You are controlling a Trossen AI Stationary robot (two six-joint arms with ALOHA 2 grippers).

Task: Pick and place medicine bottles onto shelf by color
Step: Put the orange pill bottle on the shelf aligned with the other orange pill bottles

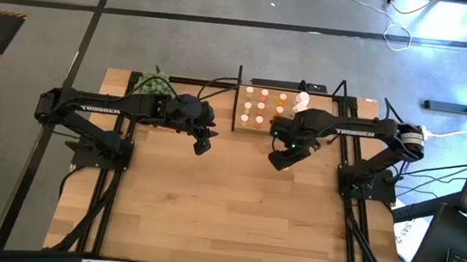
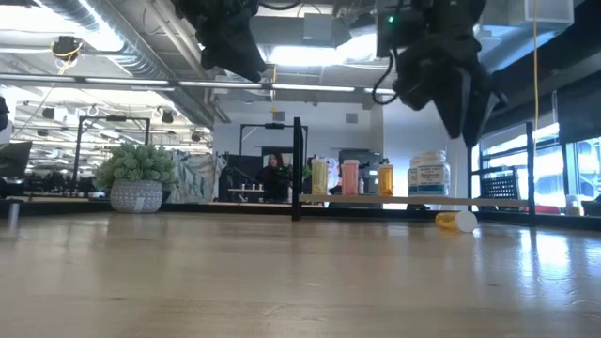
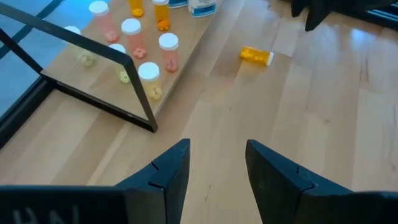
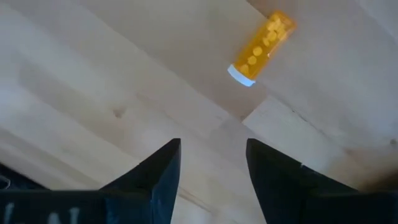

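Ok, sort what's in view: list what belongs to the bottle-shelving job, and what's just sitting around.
Part of the job:
- shelf with upright bottles
- orange bottle lying on the table, off the shelf
- right hand, open and empty above it
- left hand, open, waiting

Just sitting around:
- potted plant
- cables on the floor

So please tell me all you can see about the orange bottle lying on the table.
The orange bottle is a small clear amber cylinder with a white cap, and small yellow-orange pills show through its wall. It lies on its side on the bare wooden table, off the shelf. Nothing grips it; the open right gripper is apart from it.
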